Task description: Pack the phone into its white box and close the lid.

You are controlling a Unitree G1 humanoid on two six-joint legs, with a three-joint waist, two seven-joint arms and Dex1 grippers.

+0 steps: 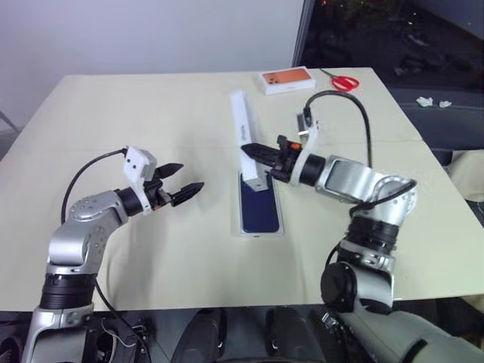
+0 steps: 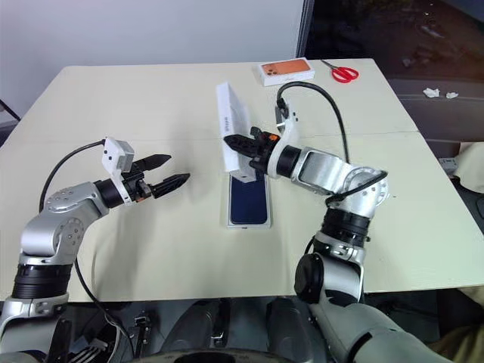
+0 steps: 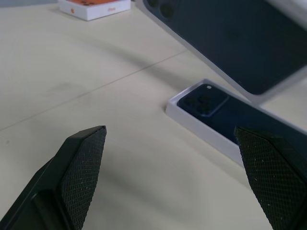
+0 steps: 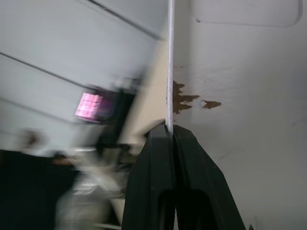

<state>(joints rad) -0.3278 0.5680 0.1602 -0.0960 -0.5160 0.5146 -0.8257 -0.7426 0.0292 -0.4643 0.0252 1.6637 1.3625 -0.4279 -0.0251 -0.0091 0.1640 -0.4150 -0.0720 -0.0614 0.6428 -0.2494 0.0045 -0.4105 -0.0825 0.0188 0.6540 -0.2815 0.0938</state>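
Both pieces sit mid-counter: my right gripper [image 2: 240, 144] pinches one wall of the light, stiff white cardboard lid [image 2: 231, 125], tilted above the navy phone [image 2: 249, 200] in its shallow white box [image 2: 249, 224]; left gripper [image 2: 165, 172] gapes empty.

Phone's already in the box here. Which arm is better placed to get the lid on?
Right, most likely. The right gripper is shut on the lid, holding it on edge above the phone in the white box. The left gripper hangs open and empty beside the box.
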